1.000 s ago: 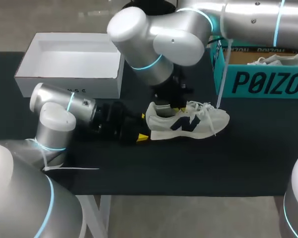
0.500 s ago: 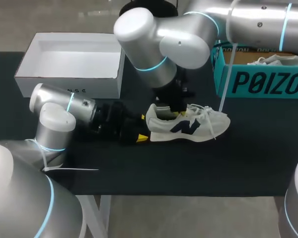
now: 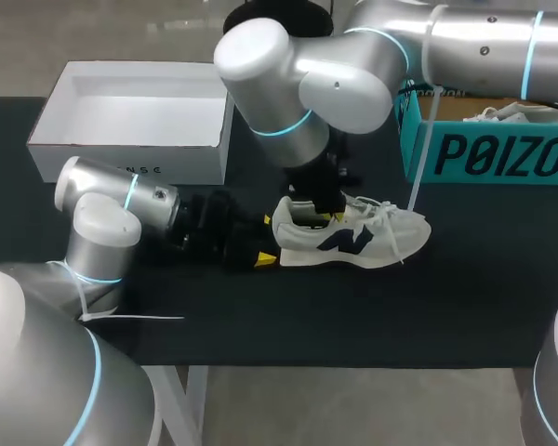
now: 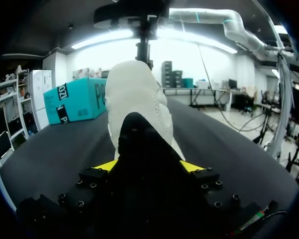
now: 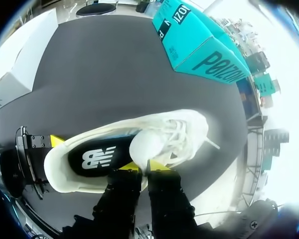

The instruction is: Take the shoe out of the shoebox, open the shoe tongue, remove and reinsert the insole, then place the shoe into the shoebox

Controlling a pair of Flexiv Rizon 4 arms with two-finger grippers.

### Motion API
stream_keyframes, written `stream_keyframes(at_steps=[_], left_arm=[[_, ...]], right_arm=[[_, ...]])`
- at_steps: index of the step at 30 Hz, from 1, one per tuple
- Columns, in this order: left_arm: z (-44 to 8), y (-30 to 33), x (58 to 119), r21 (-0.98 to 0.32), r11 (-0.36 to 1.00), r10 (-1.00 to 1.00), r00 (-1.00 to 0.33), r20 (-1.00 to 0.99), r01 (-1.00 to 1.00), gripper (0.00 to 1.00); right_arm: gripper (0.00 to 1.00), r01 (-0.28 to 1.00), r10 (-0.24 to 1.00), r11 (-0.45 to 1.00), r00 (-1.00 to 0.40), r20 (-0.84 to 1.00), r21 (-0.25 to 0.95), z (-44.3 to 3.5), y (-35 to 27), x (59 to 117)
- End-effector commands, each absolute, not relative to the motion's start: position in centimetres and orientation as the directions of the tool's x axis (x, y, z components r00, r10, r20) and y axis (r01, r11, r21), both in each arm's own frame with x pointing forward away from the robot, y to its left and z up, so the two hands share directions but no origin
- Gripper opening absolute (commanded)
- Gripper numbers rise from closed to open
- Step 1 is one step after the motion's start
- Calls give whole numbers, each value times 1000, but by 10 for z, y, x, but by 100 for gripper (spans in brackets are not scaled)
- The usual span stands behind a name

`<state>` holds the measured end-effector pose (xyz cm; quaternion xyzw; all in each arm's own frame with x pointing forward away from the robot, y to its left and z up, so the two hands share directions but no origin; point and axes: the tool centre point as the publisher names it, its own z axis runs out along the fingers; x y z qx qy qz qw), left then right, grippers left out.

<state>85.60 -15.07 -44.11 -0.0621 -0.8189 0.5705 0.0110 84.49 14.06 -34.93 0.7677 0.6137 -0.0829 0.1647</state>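
Clamping the heel (image 4: 134, 94) of the shoe (image 3: 353, 237) in the left pincer (image 4: 149, 163), upright on the surface (image 3: 353, 316) near the shoebox (image 3: 130, 139), likely to steady it. Pinching the tongue (image 5: 147, 146) in the right pincer (image 5: 146, 166), apparently to open it.

A robotics lab test bench. Two silver robot arms with glowing blue joint rings, the left arm (image 3: 102, 223) and the right arm (image 3: 298, 74), work over a table (image 3: 353, 316) covered in black matting. On it are staged props: a white shoebox (image 3: 130, 116), a teal shoebox (image 3: 488, 149) and a lone sneaker (image 3: 353, 237).
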Motion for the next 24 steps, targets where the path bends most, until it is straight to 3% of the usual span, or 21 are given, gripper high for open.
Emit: stream_keyframes(at_steps=[1, 2, 4, 5, 6, 24], left_arm=[[-443, -151, 857, -936, 342, 115, -992, -51, 87, 0], [-443, -151, 857, -936, 342, 115, -992, -51, 87, 0], [-443, -151, 857, -936, 342, 115, -992, -51, 87, 0], [-443, -151, 857, -936, 342, 115, -992, -51, 87, 0], [-443, -151, 857, -936, 342, 115, -992, -51, 87, 0], [-443, -151, 857, -936, 342, 115, -992, -51, 87, 0]], right_arm=[[0, 970, 915, -193, 233, -331, 147, -352, 144, 845], [20, 970, 914, -195, 234, -332, 147, -352, 144, 845], [48, 970, 914, -197, 235, -331, 145, -352, 144, 844], [92, 970, 913, -198, 236, -332, 144, -351, 144, 844], [100, 969, 913, -199, 236, -332, 143, -351, 144, 844], [100, 972, 909, -146, 206, -363, 185, -333, 149, 855]])
